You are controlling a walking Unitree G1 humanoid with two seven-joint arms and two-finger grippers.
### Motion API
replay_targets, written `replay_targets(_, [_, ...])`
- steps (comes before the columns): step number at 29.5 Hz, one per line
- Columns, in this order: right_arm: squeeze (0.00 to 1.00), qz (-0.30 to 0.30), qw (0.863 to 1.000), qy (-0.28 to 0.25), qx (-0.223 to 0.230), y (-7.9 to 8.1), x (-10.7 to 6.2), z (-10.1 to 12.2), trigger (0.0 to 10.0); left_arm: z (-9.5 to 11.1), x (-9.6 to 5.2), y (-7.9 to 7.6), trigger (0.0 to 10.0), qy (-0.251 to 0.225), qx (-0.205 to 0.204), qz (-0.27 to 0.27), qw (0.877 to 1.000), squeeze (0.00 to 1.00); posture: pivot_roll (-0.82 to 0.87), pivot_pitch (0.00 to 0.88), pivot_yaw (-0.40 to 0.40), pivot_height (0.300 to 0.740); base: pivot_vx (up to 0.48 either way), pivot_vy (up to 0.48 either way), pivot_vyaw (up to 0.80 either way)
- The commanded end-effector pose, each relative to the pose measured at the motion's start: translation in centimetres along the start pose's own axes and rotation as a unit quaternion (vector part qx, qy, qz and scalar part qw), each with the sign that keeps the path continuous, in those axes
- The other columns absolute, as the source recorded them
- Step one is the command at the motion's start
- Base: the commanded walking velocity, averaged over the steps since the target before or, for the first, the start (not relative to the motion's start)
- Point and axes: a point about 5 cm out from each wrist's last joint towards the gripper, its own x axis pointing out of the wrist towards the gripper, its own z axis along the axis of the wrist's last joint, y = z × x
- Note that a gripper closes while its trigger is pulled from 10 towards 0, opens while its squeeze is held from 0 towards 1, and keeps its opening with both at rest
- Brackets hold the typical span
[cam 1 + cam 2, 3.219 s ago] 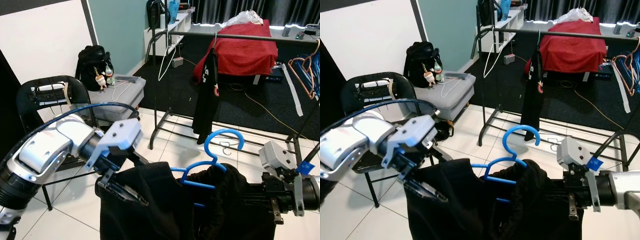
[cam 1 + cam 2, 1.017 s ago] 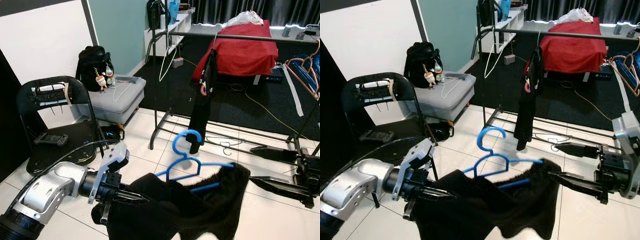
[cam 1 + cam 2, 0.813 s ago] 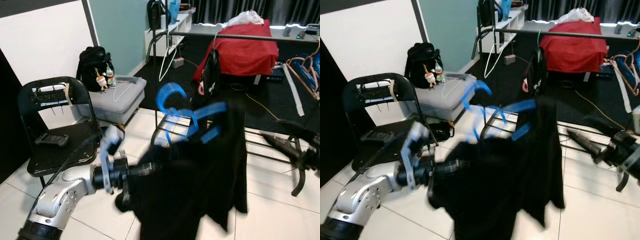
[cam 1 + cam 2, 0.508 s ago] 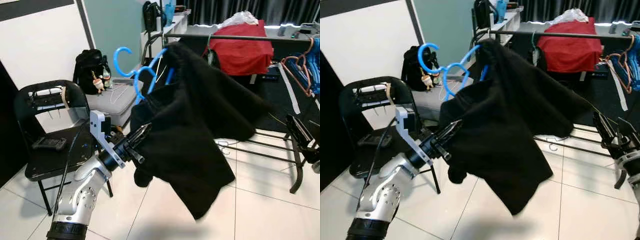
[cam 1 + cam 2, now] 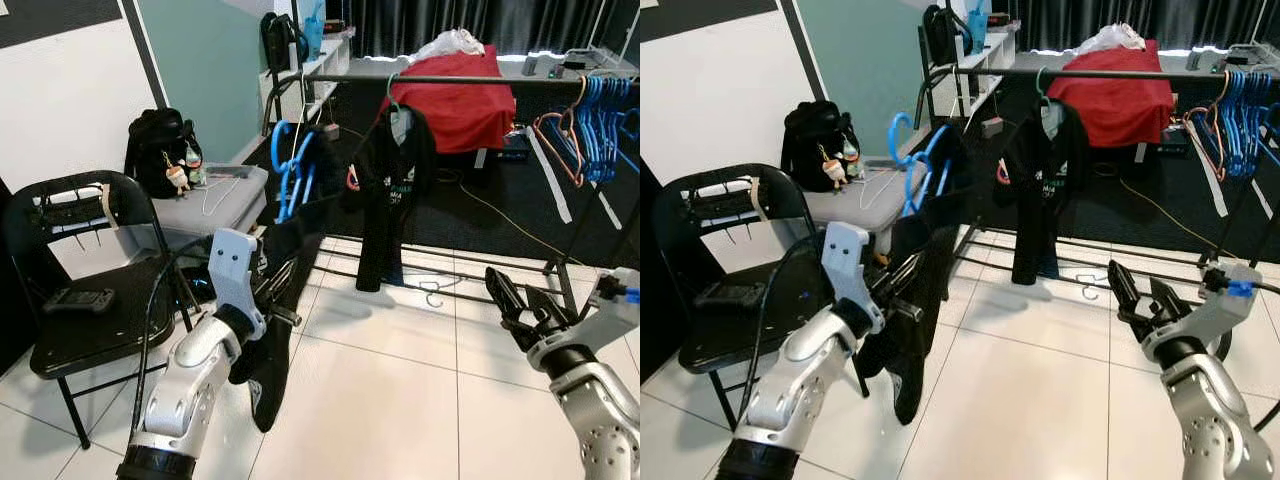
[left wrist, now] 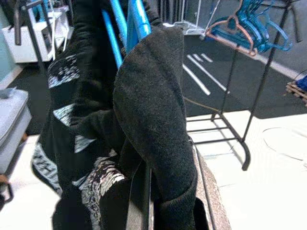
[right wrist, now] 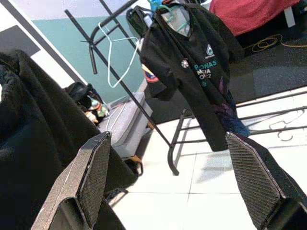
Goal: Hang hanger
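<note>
Left gripper [image 5: 283, 283] in the left eye view is pinched on the black garment [image 5: 272, 330] that drapes from the blue hanger [image 5: 291, 172], holding it up beside the folding chair [image 5: 78, 290]; the hanger stands nearly edge-on to the camera, hook uppermost, and the clothes rail [image 5: 470, 80] it should go on lies ahead and to the robot's right, running across the view, so the hook looks to need a turn to sit across the bar. A black T-shirt [image 5: 388, 190] already hangs on that rail, with a cluster of spare blue hangers [image 5: 603, 105] at its far right end. Lower right, the right gripper [image 5: 520, 308] is spread and holds nothing, well apart from the garment, so the left arm is clearly the nearer one. White floor tiles [image 5: 400, 400] give way to dark carpet beyond the rack, where a red cover [image 5: 455, 85] lies over furniture. From the left wrist view, the blue hanger [image 6: 129, 24] rises above the bunched black garment [image 6: 148, 110] along the fingers. From the right wrist view, the two fingers [image 7: 93, 167] stand wide apart, framing the hanging T-shirt [image 7: 196, 81] and the rack.
</note>
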Motion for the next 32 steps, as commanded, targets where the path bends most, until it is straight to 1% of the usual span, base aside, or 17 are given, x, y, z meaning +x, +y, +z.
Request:
replay_targets(1, [0.0, -0.006, 1.0, 0.003, 0.003, -0.1, 0.0, -0.4, 10.0, 0.5, 0.1, 0.1, 10.0, -0.01, 0.008, 0.0, 1.0, 0.0, -0.21, 0.0, 0.043, 0.74, 0.0, 0.0, 0.0])
replay_targets(2, [0.0, -0.019, 1.0, 0.003, 0.004, -0.3, 0.2, -0.5, 10.0, 0.2, 0.1, 0.1, 10.0, 0.004, 0.02, 0.007, 1.0, 0.0, -0.21, 0.0, 0.042, 0.74, 0.0, 0.0, -0.8])
replay_targets(4, [0.0, -0.019, 1.0, 0.003, 0.004, -0.3, 0.2, -0.5, 10.0, 0.2, 0.1, 0.1, 10.0, 0.004, 0.02, 0.007, 1.0, 0.0, -0.21, 0.0, 0.042, 0.74, 0.0, 0.0, -0.8])
replay_targets(5, [0.0, -0.03, 1.0, 0.0, 0.006, -0.4, 0.4, -0.5, 10.0, 0.0, 0.3, -0.1, 10.0, 0.01, 0.03, 0.003, 0.999, 0.0, -0.21, 0.0, 0.043, 0.74, 0.0, 0.0, -0.8])
replay_targets(11, [0.0, -0.038, 0.999, -0.004, 0.006, -0.4, 0.6, -0.4, 10.0, -0.2, 0.3, -0.2, 10.0, 0.011, 0.026, 0.002, 1.0, 0.0, -0.22, 0.0, 0.046, 0.74, 0.0, 0.0, -0.8])
replay_targets(14, [0.0, -0.041, 0.999, 0.002, 0.012, 0.1, 1.0, -0.8, 10.0, -0.7, 0.2, -0.1, 10.0, 0.01, 0.015, 0.018, 1.0, 0.0, -0.22, 0.0, 0.047, 0.74, 0.0, 0.0, -0.8])
replay_targets(16, [0.0, -0.041, 0.999, 0.002, 0.012, 0.1, 1.0, -0.8, 10.0, -0.7, 0.2, -0.1, 10.0, 0.01, 0.015, 0.018, 1.0, 0.0, -0.22, 0.0, 0.047, 0.74, 0.0, 0.0, -0.8])
replay_targets(17, [0.0, -0.042, 0.999, 0.004, 0.013, 0.3, 1.1, -1.0, 10.0, -1.1, 0.1, 0.1, 10.0, 0.013, 0.015, 0.033, 0.999, 0.0, -0.22, 0.0, 0.048, 0.74, 0.0, 0.0, -0.8])
replay_targets(18, [0.0, -0.042, 0.999, 0.004, 0.013, 0.3, 1.1, -1.0, 10.0, -1.1, 0.1, 0.1, 10.0, 0.013, 0.015, 0.033, 0.999, 0.0, -0.22, 0.0, 0.048, 0.74, 0.0, 0.0, -0.8])
replay_targets(19, [0.0, -0.041, 0.999, 0.01, 0.007, 0.6, 1.1, -1.4, 10.0, -1.7, -0.2, 0.9, 10.0, 0.025, 0.026, 0.063, 0.997, 0.0, -0.22, 0.0, 0.046, 0.74, 0.0, 0.0, -0.8])
replay_targets(20, [0.0, -0.041, 0.999, 0.01, 0.007, 0.6, 1.1, -1.4, 10.0, -1.7, -0.2, 0.9, 10.0, 0.025, 0.026, 0.063, 0.997, 0.0, -0.22, 0.0, 0.046, 0.74, 0.0, 0.0, -0.8])
replay_targets(21, [0.0, -0.038, 0.999, 0.021, -0.012, 1.2, 1.2, -2.1, 10.0, -2.7, -1.0, 1.9, 10.0, 0.045, 0.038, 0.107, 0.993, 0.0, -0.23, 0.0, 0.036, 0.74, 0.0, 0.0, -0.8])
replay_targets(25, [0.0, -0.038, 0.999, 0.021, -0.012, 1.2, 1.2, -2.1, 10.0, -2.7, -1.0, 1.9, 10.0, 0.045, 0.038, 0.107, 0.993, 0.0, -0.23, 0.0, 0.036, 0.74, 0.0, 0.0, -0.8])
replay_targets(26, [0.0, -0.019, 0.998, 0.04, -0.033, 2.6, 1.4, -3.6, 10.0, -4.2, -2.8, 3.2, 10.0, 0.078, 0.044, 0.163, 0.983, 0.0, -0.21, 0.0, 0.012, 0.74, 0.0, 0.0, 0.0])
replay_targets(27, [0.0, -0.019, 0.998, 0.04, -0.033, 2.6, 1.4, -3.6, 10.0, -4.2, -2.8, 3.2, 10.0, 0.078, 0.044, 0.163, 0.983, 0.0, -0.21, 0.0, 0.012, 0.74, 0.0, 0.0, 0.0])
replay_targets(29, [0.0, 0.0, 0.998, 0.055, -0.042, 3.5, 1.8, -4.4, 10.0, -4.4, -3.3, 3.5, 10.0, 0.085, 0.04, 0.187, 0.978, 0.0, -0.21, 0.0, 0.004, 0.74, 0.467, 0.0, 0.0])
replay_targets(32, [0.0, 0.007, 0.997, 0.059, -0.047, 3.8, 1.9, -4.7, 10.0, -4.3, -3.2, 3.5, 10.0, 0.082, 0.039, 0.191, 0.977, 0.0, -0.2, 0.0, 0.003, 0.74, 0.476, 0.0, 0.0])
